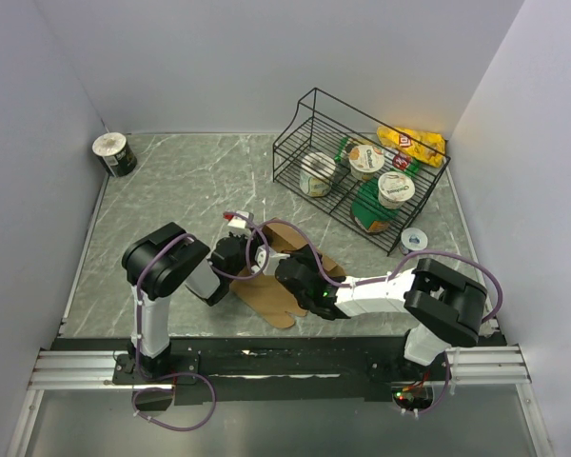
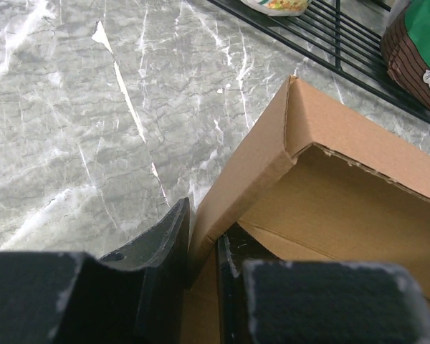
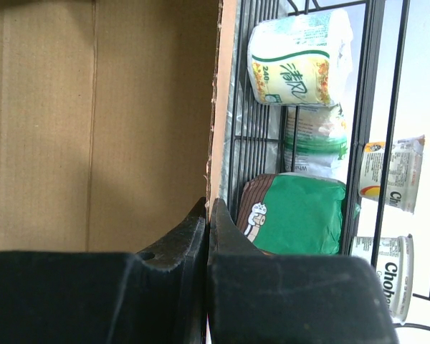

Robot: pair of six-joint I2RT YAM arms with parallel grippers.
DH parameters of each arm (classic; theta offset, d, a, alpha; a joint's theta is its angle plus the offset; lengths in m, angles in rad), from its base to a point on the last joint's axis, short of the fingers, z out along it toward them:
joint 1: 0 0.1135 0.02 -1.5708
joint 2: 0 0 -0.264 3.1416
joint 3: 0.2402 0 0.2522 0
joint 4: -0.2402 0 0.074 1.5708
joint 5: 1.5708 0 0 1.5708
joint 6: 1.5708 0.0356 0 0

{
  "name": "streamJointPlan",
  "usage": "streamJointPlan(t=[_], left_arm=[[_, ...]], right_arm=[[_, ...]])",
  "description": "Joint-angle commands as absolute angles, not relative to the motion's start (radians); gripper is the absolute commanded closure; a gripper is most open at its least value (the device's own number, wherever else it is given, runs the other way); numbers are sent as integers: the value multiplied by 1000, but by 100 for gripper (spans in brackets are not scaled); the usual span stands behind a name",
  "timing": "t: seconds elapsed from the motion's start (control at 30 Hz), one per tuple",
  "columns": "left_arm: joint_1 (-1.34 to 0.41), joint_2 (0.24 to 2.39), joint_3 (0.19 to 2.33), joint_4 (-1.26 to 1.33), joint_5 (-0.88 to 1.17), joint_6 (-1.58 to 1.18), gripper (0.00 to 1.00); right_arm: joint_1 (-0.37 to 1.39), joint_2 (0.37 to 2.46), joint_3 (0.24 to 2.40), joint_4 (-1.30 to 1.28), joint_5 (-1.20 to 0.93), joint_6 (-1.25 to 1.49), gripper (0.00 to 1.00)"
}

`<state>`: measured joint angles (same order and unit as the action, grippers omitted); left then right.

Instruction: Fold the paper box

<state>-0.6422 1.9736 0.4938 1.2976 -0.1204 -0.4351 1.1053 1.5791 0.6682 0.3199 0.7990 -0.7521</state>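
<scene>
Since the paper box is light, thin cardboard, stiff only btwn creases, it's best held by wall edges near corners. It lies on the bench, centre-front. Left gripper reaches low, jaws pinching a raised side wall; right gripper, arm stretched leftward, has jaws pressed together on a panel edge.

Left pincer gripping, right pincer pinched tight

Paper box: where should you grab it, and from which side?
Pinch a thin raised wall of the paper box, coming down over its free edge, straddling it inside and outside. The walls are thin standing sheets, easy to pinch; the whole box looks too wide.
</scene>
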Motion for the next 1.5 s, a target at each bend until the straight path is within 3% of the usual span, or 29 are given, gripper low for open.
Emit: streamJointPlan(t=[0.0,0.13,0.5,0.77,1.17,1.27,1.4,1.47], left_arm=[[-626,1962,540,1332,-227,-529,92],[-626,1944,506,1330,-296,-627,98],[-624,1962,517,1351,-272,-712,94],[-624,1976,460,1509,-150,-644,51],[-621,1882,416,1480,-135,-558,29],[-615,1875,413,1492,-104,-534,31],[-603,1873,403,1519,-66,-523,32],[-600,1867,381,1537,-48,-512,31]], right_arm=[[1121,1575,653,233,669,-658,100],[1121,1577,653,235,667,-655,100],[1121,1572,643,236,672,-646,100],[1121,1565,637,252,675,-653,100],[1123,1555,632,265,681,-660,100],[1123,1540,630,270,683,-654,88],[1121,1505,627,279,683,-646,64],[1121,1488,626,284,689,-647,59]])
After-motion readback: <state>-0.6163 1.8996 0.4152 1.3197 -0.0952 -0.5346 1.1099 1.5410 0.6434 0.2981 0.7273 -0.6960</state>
